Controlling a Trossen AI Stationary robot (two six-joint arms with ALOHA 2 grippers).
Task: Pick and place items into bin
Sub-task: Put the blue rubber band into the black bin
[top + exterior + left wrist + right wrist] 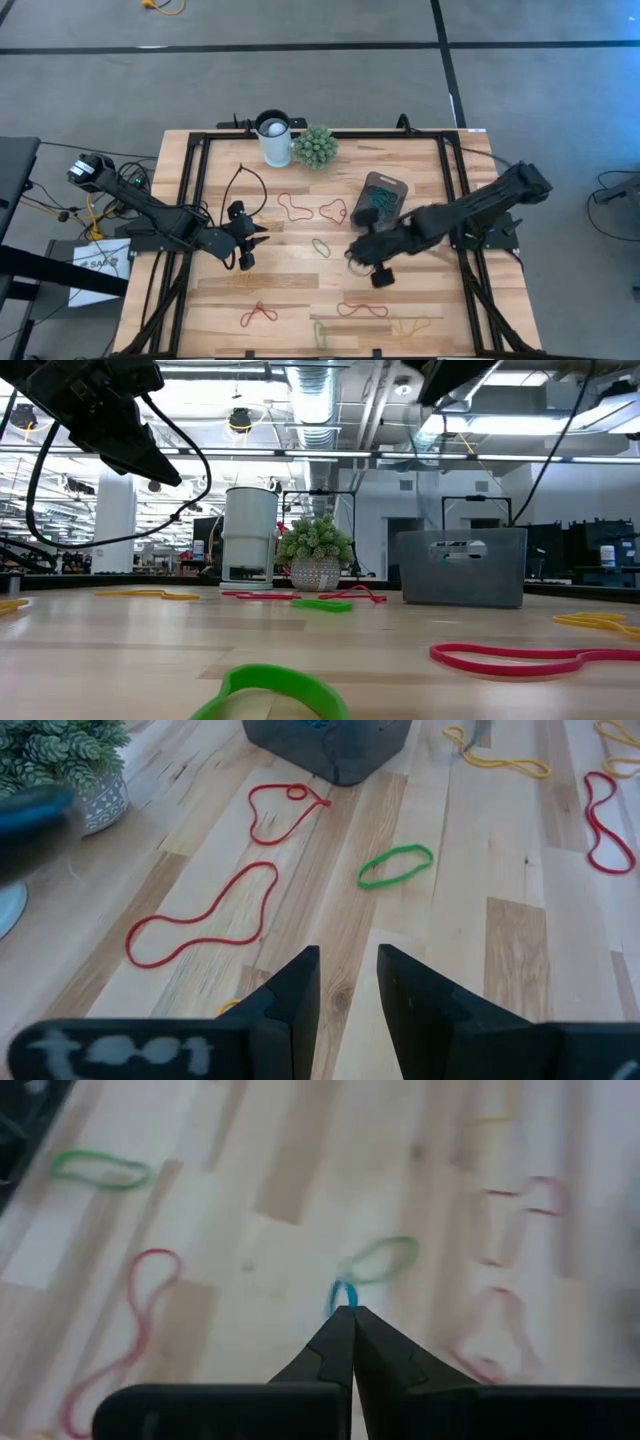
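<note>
High view: the bin (381, 195) sits right of centre on the table (420, 300), with bands inside. Loose bands lie around it: red ones (293, 208) at centre, a green one (321, 247) below them, more red (258, 316) along the lower edge. The left gripper (252, 240) is left of centre; the right gripper (352, 250) is just below the bin. A cup (273, 138) and a plant (316, 146) stand at top centre.

Low view: the bin (462, 567) stands right of centre, the cup (248, 536) and plant (315, 554) left of it.

Left wrist view: the fingers (297, 988) are slightly parted, holding nothing, with the green band (395, 865) beyond them.

Right wrist view: the fingers (335, 1342) are clenched on a blue band (343, 1294) at their tips.
</note>
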